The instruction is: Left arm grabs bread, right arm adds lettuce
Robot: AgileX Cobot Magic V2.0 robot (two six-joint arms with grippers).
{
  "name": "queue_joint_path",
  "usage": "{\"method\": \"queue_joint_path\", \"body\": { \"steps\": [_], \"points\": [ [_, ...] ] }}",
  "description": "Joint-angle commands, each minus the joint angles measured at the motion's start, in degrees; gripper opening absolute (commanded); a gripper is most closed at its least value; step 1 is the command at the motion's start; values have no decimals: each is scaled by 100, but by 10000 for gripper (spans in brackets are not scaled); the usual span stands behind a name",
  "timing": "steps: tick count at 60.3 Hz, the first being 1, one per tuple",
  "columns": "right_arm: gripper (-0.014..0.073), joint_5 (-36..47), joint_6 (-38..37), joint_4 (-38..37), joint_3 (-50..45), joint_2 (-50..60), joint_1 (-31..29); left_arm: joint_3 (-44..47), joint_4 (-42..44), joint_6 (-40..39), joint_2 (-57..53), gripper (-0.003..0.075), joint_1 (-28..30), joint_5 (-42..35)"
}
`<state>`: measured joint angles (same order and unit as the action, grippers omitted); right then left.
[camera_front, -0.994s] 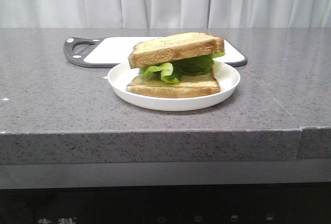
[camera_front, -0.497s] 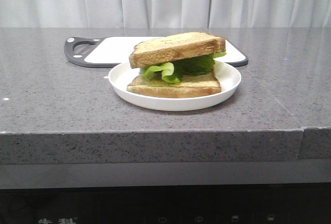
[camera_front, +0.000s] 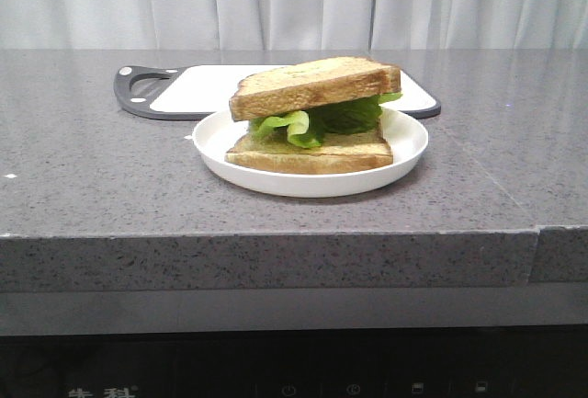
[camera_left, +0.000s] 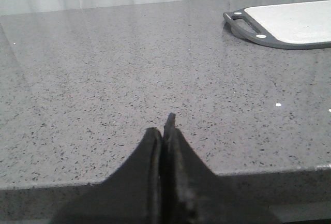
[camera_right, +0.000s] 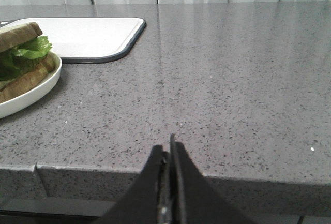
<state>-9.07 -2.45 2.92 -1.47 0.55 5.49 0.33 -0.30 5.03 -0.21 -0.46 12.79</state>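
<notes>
A sandwich sits on a white plate [camera_front: 404,154] in the middle of the grey counter. A bread slice [camera_front: 312,85] lies tilted on top, green lettuce [camera_front: 317,120] under it, and a flatter second slice [camera_front: 340,153] at the bottom. In the right wrist view the bread [camera_right: 18,30], the lettuce [camera_right: 31,48] and the plate [camera_right: 31,97] show at the edge. My left gripper [camera_left: 164,125] is shut and empty, back at the counter's front edge. My right gripper [camera_right: 167,149] is shut and empty, also at the front edge. Neither arm shows in the front view.
A white cutting board [camera_front: 193,87] with a dark grey rim and handle [camera_front: 138,85] lies behind the plate; it also shows in the left wrist view [camera_left: 295,22] and the right wrist view [camera_right: 88,35]. A curtain hangs behind the counter.
</notes>
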Motion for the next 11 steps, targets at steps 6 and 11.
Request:
{"method": "queue_joint_path", "body": {
  "steps": [6,11],
  "points": [
    [-61,426,23,-79,7,124,-37,26,-46,-65,-112,-20,10,-468],
    [-61,426,23,-79,7,124,-37,26,-46,-65,-112,-20,10,-468]
  ]
}}
